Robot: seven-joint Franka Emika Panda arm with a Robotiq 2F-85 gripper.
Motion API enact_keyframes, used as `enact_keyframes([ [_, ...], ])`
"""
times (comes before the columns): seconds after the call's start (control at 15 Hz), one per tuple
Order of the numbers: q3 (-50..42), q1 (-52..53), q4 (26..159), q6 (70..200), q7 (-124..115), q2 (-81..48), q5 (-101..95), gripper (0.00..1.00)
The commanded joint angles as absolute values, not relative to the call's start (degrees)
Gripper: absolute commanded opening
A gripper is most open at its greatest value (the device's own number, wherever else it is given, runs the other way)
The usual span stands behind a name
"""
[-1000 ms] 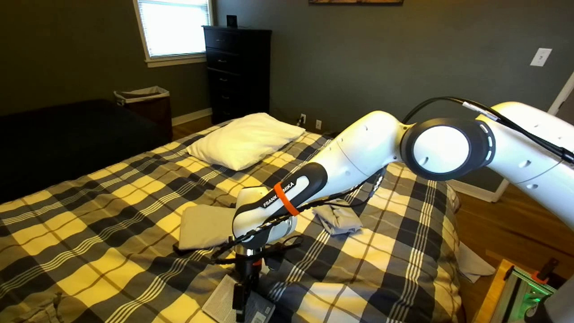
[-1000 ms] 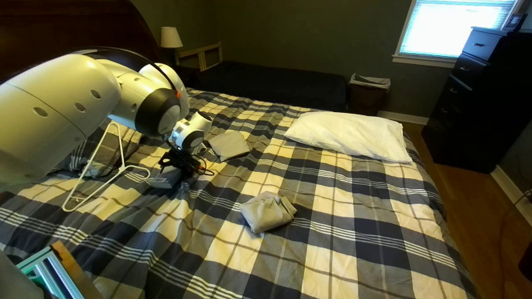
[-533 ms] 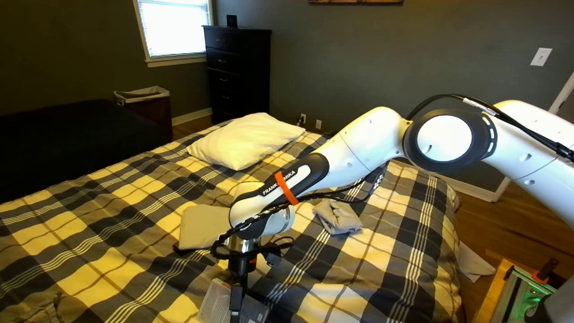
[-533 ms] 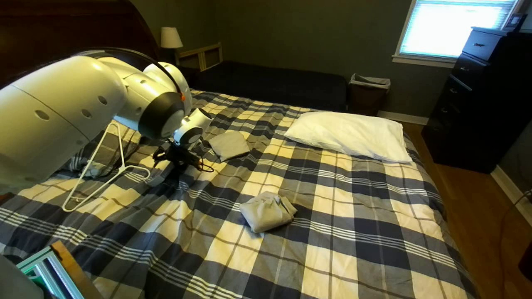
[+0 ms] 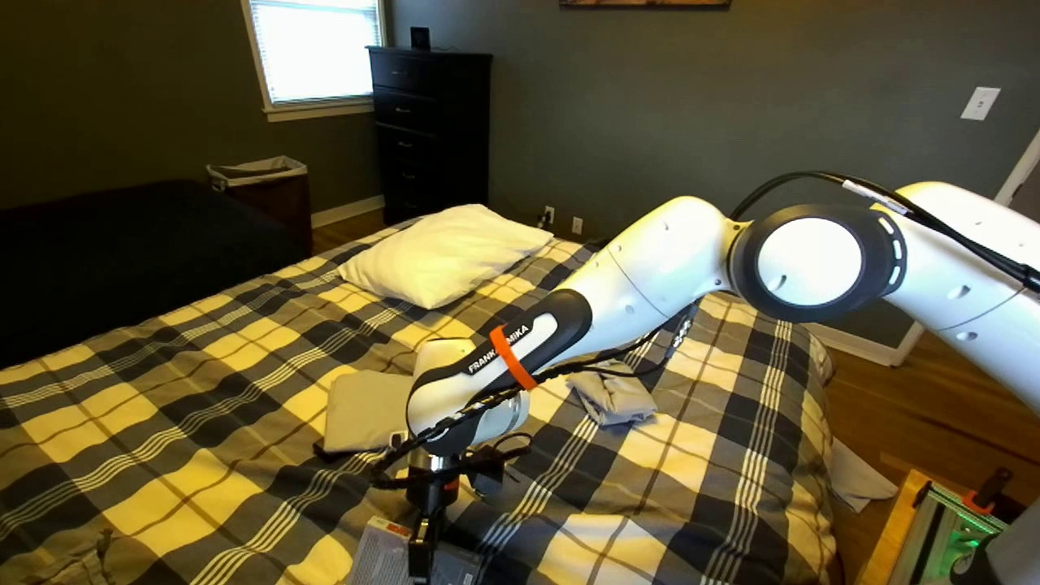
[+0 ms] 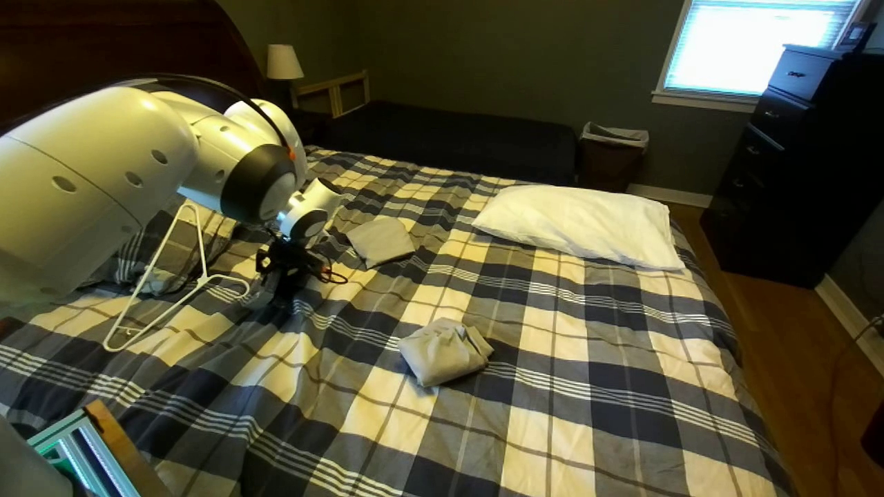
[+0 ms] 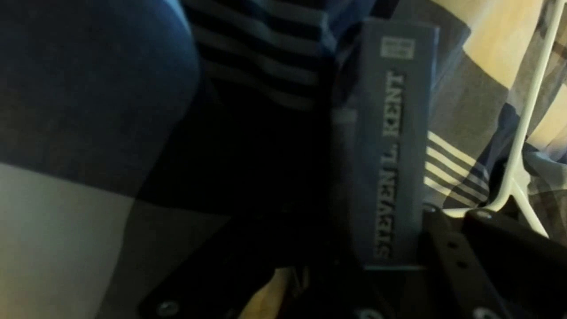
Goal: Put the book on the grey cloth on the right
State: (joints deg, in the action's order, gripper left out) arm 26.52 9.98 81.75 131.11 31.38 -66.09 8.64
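Wrist view shows the book (image 7: 393, 146), grey with pale lettering

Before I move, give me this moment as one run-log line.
jaws: appear shut on book; placement: apart from right-hand grey cloth; contact with bed: cannot tell

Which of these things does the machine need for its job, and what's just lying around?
For the job:
the book
the claw gripping it
the grey cloth on the right

Just lying about:
the other grey cloth
a white hanger
a white pillow
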Motion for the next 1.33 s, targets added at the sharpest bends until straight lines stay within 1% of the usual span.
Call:
enact_keyframes([
  [0.0,22.8,13.7,88.1,136.0,25.2,-59.3,5.4,0.08],
  [0.4,17.1,20.1,98.8,144.0,13.5,-45.4,-2.4,0.08],
  [0.73,11.1,24.5,104.7,144.7,-0.6,-33.6,-7.1,0.08],
  [0.8,10.1,24.3,105.6,144.6,-2.8,-31.9,-7.1,0.08],
  [0.93,9.7,20.7,109.1,145.1,-4.1,-27.9,-4.6,0.08],
  [1.2,10.2,11.2,116.5,147.1,-1.1,-23.3,4.2,0.08],
  [1.27,9.9,14.4,110.4,144.1,-1.9,-26.7,0.7,0.32],
])
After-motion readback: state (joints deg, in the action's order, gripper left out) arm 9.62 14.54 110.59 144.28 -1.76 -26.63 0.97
